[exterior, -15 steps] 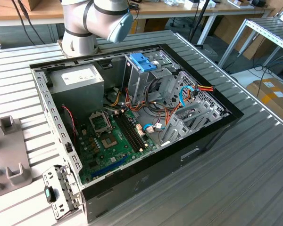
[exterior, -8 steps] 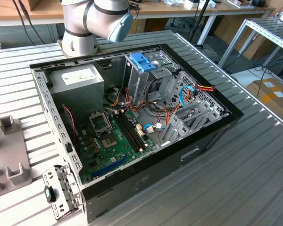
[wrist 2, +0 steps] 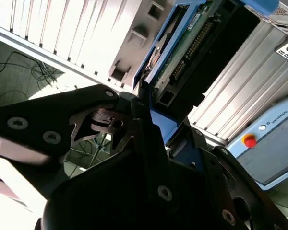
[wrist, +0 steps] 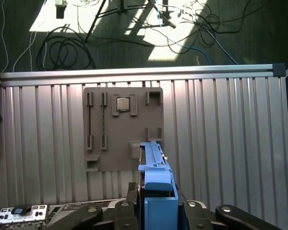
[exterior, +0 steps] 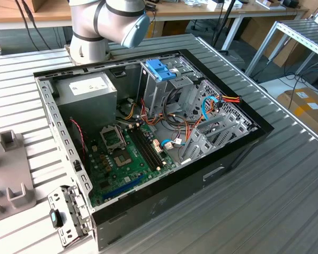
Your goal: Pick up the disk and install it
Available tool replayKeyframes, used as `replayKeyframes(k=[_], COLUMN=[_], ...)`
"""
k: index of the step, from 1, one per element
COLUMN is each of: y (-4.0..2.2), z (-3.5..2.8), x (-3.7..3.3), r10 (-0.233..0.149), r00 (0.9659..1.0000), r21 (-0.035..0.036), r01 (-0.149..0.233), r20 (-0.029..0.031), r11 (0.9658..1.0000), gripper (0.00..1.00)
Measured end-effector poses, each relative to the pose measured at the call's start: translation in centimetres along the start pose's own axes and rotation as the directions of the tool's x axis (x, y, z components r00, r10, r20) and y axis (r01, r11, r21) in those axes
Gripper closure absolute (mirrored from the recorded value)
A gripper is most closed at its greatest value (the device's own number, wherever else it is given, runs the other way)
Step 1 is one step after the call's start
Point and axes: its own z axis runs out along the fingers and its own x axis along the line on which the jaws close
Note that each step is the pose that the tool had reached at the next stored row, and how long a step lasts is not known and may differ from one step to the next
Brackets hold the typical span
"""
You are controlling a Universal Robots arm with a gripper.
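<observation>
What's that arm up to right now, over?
Pincer shut on the disk. Disk held over grey tray. Not yet in computer case.

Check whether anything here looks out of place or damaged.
Nothing looks damaged or spilled. The gripper holds the disk on edge. One loose metal bracket lies on the table by a corner of the open computer case.

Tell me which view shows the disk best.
The second wrist view: the disk shows its circuit-board face and blue carrier broadside. The first wrist view shows it edge-on, mostly blue carrier, in the gripper.
</observation>
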Motion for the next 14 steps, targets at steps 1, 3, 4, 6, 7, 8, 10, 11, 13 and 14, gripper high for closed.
replayKeyframes(k=[1, 3, 4, 6, 7, 8, 10, 11, 13, 14], y=[-0.07, -0.24, -0.31, -0.49, -0.58, -0.64, -0.78, -0.85, -1.00, -1.06], z=[0.00, 0.01, 0.01, 0.02, 0.02, 0.02, 0.03, 0.04, 0.04, 0.04], x=[0.00, -0.01, -0.02, -0.02, -0.03, -0.04, -0.04, -0.05, -0.05, -0.06], r10=[0.000, 0.000, 0.000, 0.000, 0.000, 0.000, 0.000, 0.000, 0.000, 0.000], r00=[1.0000, 1.0000, 1.0000, 1.0000, 1.0000, 1.0000, 1.0000, 1.0000, 1.0000, 1.0000], r21=[0.0000, 0.0000, 0.0000, 0.0000, 0.0000, 0.0000, 0.0000, 0.0000, 0.0000, 0.0000], r01=[0.000, 0.000, 0.000, 0.000, 0.000, 0.000, 0.000, 0.000, 0.000, 0.000], r20=[0.0000, -0.0001, 0.0000, 0.0000, 0.0000, 0.0000, 0.0000, 0.0000, 0.0000, 0.0000], r11=[1.0000, 1.0000, 1.0000, 1.0000, 1.0000, 1.0000, 1.0000, 1.0000, 1.0000, 1.0000], gripper=[0.63, 0.63, 0.63, 0.63, 0.63, 0.63, 0.63, 0.63, 0.63, 0.63])
